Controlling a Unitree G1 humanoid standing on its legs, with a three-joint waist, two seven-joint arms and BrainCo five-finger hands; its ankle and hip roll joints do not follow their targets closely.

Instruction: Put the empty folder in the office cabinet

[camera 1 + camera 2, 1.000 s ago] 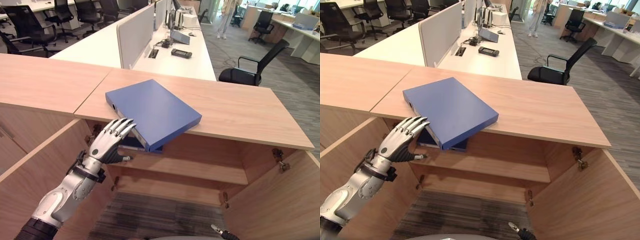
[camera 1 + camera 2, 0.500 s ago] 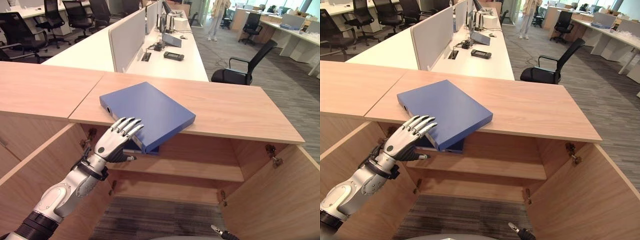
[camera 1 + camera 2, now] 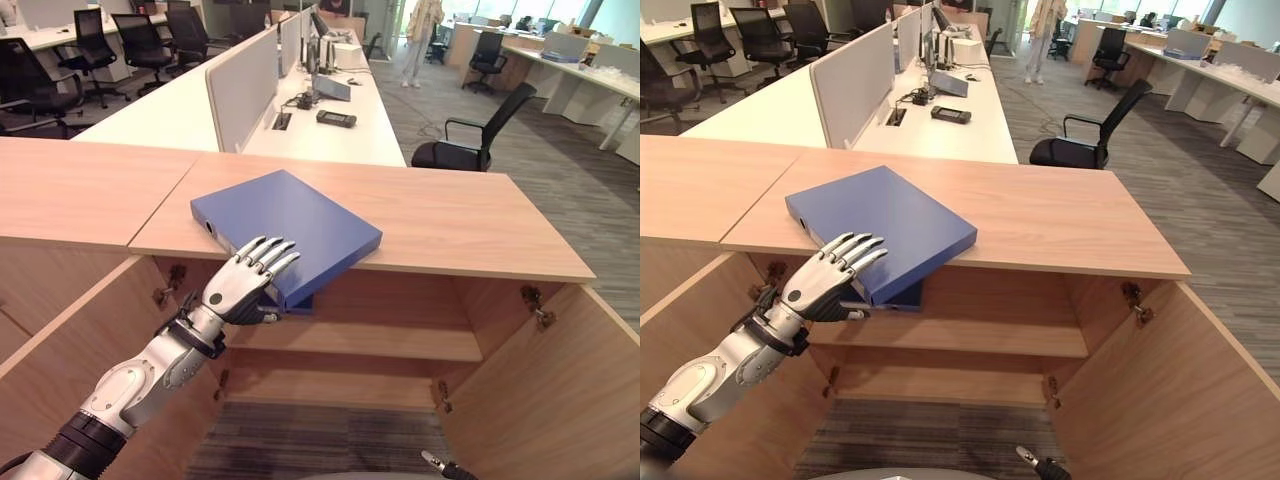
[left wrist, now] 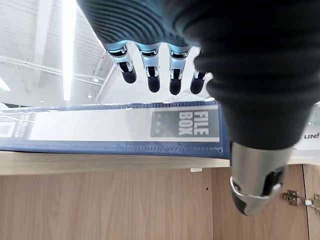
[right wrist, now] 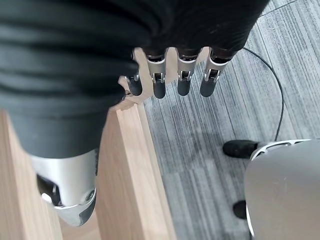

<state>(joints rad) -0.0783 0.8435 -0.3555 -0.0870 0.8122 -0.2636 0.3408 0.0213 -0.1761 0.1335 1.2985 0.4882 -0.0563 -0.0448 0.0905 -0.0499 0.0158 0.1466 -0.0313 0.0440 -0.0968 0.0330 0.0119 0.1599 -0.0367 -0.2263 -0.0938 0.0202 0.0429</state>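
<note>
Left hand point(image 3: 243, 283) risen onto folder point(image 3: 290, 222) overhanging corner | fingers spread | right hand point(image 5: 75, 150) relaxed | shelf point(image 3: 400, 345) beneath holds another blue folder

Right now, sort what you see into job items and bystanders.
Job: blue file box folder overhanging the cabinet top; open office cabinet; left hand at the folder's near corner, fingers straight.
Bystanders: office chair; desk divider; person far off.

Left robot hand point(image 3: 238, 283) risen; fingertips now over blue folder point(image 3: 290, 217) near edge.
</note>
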